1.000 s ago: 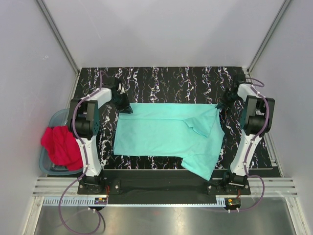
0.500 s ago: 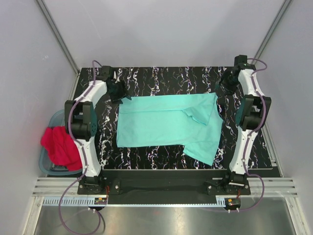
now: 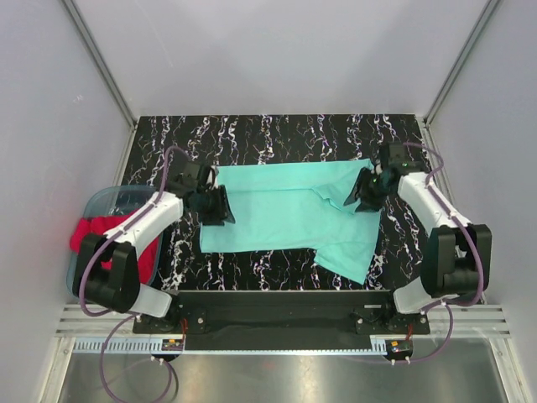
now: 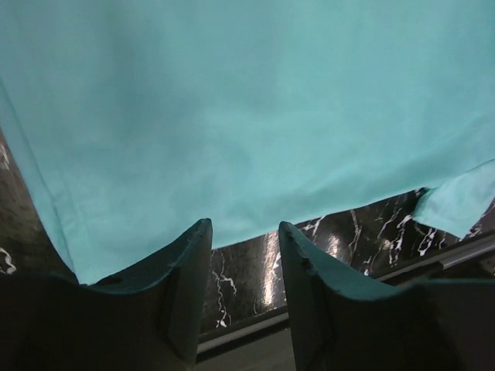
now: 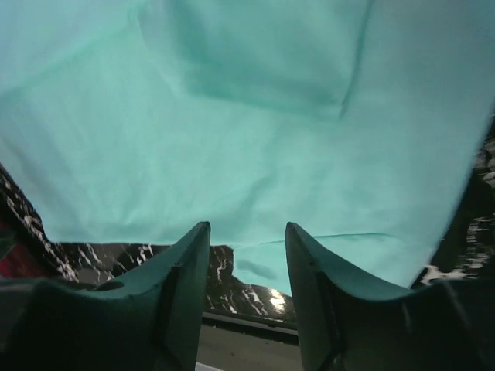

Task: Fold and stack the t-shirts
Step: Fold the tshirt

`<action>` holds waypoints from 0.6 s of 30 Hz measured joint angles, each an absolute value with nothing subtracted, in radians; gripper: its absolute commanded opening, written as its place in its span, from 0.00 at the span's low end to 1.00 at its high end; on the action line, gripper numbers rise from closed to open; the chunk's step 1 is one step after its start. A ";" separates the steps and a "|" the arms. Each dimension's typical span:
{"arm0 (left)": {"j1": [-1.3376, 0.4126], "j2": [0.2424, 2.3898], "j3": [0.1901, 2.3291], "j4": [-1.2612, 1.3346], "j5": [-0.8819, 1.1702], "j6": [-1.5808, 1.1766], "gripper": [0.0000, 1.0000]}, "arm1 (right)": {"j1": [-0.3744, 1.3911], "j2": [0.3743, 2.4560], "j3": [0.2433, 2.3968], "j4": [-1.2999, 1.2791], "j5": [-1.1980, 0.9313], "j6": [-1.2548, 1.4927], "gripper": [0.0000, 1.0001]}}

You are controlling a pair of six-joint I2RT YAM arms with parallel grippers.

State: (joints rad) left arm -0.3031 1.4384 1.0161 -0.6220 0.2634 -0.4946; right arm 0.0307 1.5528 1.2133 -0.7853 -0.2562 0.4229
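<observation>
A mint-teal t-shirt (image 3: pixel 285 210) lies spread flat on the black marble table (image 3: pixel 277 134), one sleeve folded onto its right side and the other sticking out toward the near right. My left gripper (image 3: pixel 220 206) hovers over the shirt's left edge, open and empty. In the left wrist view the teal cloth (image 4: pixel 247 100) fills the area past the open gripper (image 4: pixel 244 228). My right gripper (image 3: pixel 359 191) hangs over the shirt's right side, open and empty. The right wrist view shows the folded sleeve on the teal cloth (image 5: pixel 232 116) beyond the open gripper (image 5: pixel 247 228). The red t-shirt (image 3: pixel 88 235) sits bunched in the tub, partly hidden by my left arm.
A translucent blue-grey plastic tub (image 3: pixel 117 200) stands off the table's left edge. Grey walls enclose the far and side edges. A metal rail runs along the near edge by the arm bases.
Both grippers have let go of the teal shirt's far corners and swung back from the far edge to hover over its left and right sides. The shirt now lies flat, a little farther back.
</observation>
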 measured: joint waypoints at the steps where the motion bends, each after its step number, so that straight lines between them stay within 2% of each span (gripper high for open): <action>1: -0.310 1.430 0.975 -0.621 0.263 -0.508 0.44 | 0.058 1.531 1.159 -0.762 -0.274 0.436 0.50; 7: -0.306 1.268 0.778 -0.661 0.206 -0.623 0.51 | 0.124 1.380 0.869 -0.733 -0.336 0.515 0.57; 10: -0.282 1.167 0.719 -0.665 0.170 -0.677 0.52 | 0.123 1.281 0.802 -0.766 -0.315 0.533 0.59; 16: -0.195 1.116 0.654 -0.659 0.140 -0.740 0.52 | 0.123 1.209 0.775 -0.773 -0.266 0.578 0.53; 18: -0.188 1.143 0.654 -0.654 0.135 -0.752 0.46 | 0.123 1.235 0.777 -0.762 -0.274 0.592 0.53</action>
